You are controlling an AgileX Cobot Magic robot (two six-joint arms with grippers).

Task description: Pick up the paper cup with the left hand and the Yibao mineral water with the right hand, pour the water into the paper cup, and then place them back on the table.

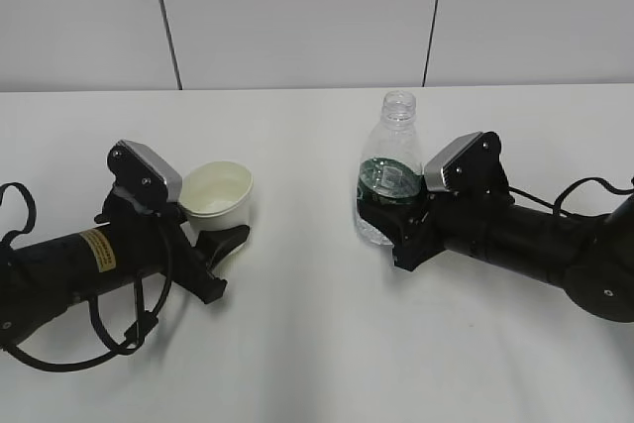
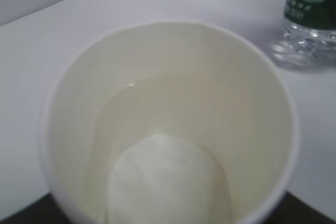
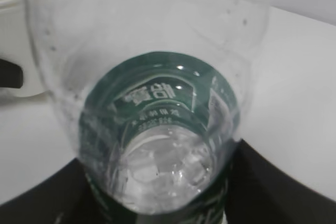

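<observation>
- Currently listed, item one: the small cream-white tapered paper cup [image 1: 220, 192], at nine o'clock on the wide white table [image 1: 307, 344], its base seemingly on the surface. The left wrist view shows a shallow pool of clear liquid inside.
- Item two: the small clear ribbed Yibao mineral water [image 1: 390, 173] bottle, green-banded, uncapped, upright at three o'clock of the cup, well apart from it.
- Left hand [image 1: 226, 242]: black fingers flank the cup's lower wall; whether they press it, I cannot tell.
- Right hand [image 1: 388, 220]: jaws sit round the bottle's lower half, closed on it by appearance.
- Step, judged: pouring done, set-down in hand.
- Next move calls for releasing each straight, without tipping.
</observation>
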